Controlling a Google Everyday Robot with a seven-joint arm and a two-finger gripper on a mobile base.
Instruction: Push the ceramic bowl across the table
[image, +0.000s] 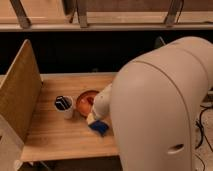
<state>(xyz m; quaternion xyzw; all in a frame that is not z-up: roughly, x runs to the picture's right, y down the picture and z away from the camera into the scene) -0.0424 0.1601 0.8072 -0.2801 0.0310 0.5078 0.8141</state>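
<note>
Beside the ceramic bowl (83, 98) on the table (55, 137) are the jaws.

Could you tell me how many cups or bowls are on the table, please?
2. The white mug stands left of centre; the ceramic bowl sits just right of it, with the tool at its right edge. The arm hides much of the table, so more may be there.

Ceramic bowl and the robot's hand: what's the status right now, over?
Gripper low, at right edge of ceramic bowl. Bowl upright on table, partly hidden by arm. White mug close on its left; blue piece just in front of gripper.
</note>
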